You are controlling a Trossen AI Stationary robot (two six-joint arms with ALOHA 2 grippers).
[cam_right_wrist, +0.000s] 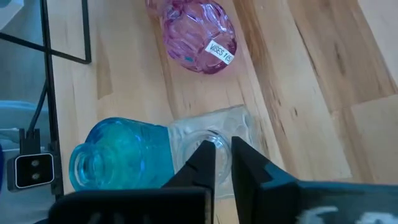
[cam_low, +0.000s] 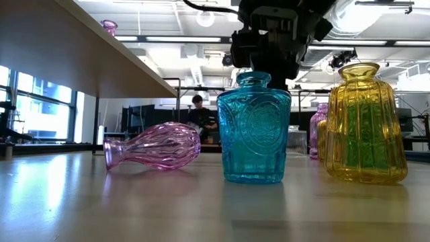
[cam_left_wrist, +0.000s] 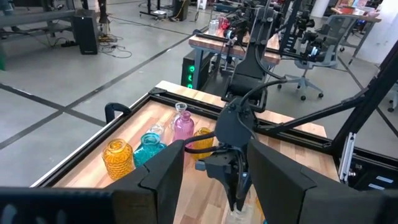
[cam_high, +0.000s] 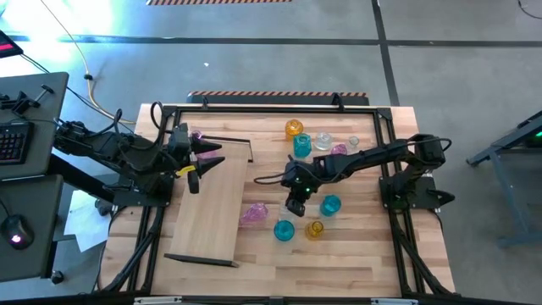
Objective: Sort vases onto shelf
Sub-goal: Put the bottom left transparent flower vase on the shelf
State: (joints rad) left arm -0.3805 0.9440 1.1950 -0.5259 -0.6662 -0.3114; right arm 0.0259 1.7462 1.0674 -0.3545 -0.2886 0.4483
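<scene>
R hand shut above clear vase, mid-table

toppled vase just right of shelf, other vases beyond

white sticker on base of pink vase lying on its side, reads roughly "VASES 18", last characters unclear

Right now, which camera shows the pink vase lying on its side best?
The low view: the pink vase lies full length, ribs clear. The right wrist view shows only its labelled bottom end. The high view makes it a small pink blur beside the shelf. The left wrist view doesn't show it.
</scene>
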